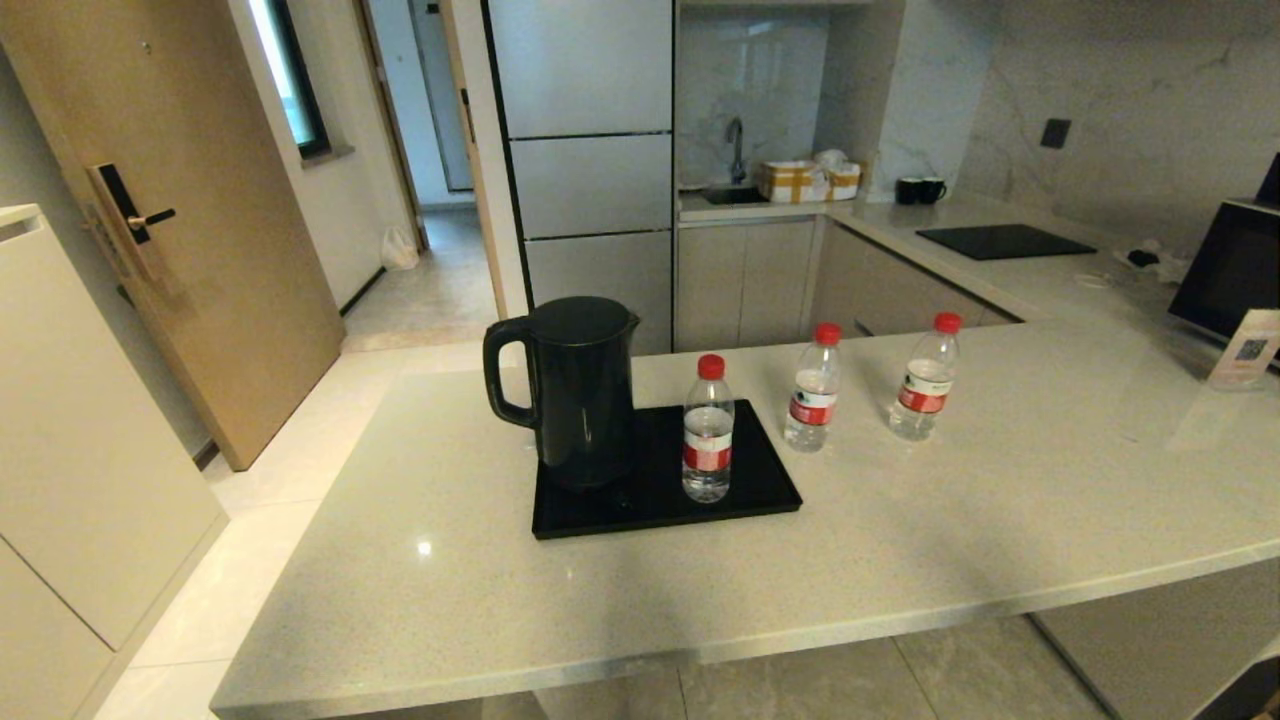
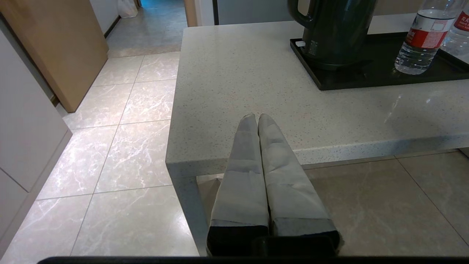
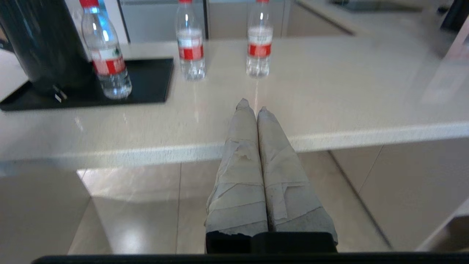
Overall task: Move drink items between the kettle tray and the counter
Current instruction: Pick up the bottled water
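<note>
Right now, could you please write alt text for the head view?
A black kettle and one water bottle stand on a black tray on a pale stone counter. Two more bottles stand on the counter, to the tray's right. No gripper shows.

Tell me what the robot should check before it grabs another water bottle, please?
1. One clear plastic bottle with a red cap stands upright on the flat black tray: ok.
2. Two matching bottles stand upright on the speckled beige counter, apart from each other: ok.
3. Black kettle sits on the tray, beside the bottle, not touching it: ok.
4. Right gripper is shut and empty, near the counter's front edge; it must open before grasping: not ok.
5. Left gripper is shut, empty: ok.
6. Bottle caps screwed tight: cannot tell.
</note>
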{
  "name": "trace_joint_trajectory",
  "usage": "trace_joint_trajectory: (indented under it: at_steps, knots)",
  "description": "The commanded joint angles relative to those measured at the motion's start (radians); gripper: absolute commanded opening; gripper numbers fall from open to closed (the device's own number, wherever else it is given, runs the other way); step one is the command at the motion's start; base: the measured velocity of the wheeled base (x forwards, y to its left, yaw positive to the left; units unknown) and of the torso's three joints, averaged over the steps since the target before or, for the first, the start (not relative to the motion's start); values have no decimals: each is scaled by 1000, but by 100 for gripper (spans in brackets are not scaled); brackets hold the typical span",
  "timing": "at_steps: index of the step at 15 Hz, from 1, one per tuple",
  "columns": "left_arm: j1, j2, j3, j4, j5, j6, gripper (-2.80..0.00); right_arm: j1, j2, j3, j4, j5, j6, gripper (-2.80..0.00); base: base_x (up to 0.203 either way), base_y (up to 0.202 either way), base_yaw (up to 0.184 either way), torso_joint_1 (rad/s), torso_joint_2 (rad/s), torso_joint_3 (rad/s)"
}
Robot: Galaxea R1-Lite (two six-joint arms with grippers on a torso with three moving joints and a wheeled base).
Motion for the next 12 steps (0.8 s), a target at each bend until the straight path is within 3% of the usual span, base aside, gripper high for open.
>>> trace_joint_trajectory:
  at_steps: [1,12]
  knots:
    - [0,0,0,0,0,0,-280,-1,3,4,21,-2,8,-280,0,0,0,0,0,0]
    - [0,0,0,0,0,0,-280,1,3,4,21,-5,24,-280,0,0,0,0,0,0]
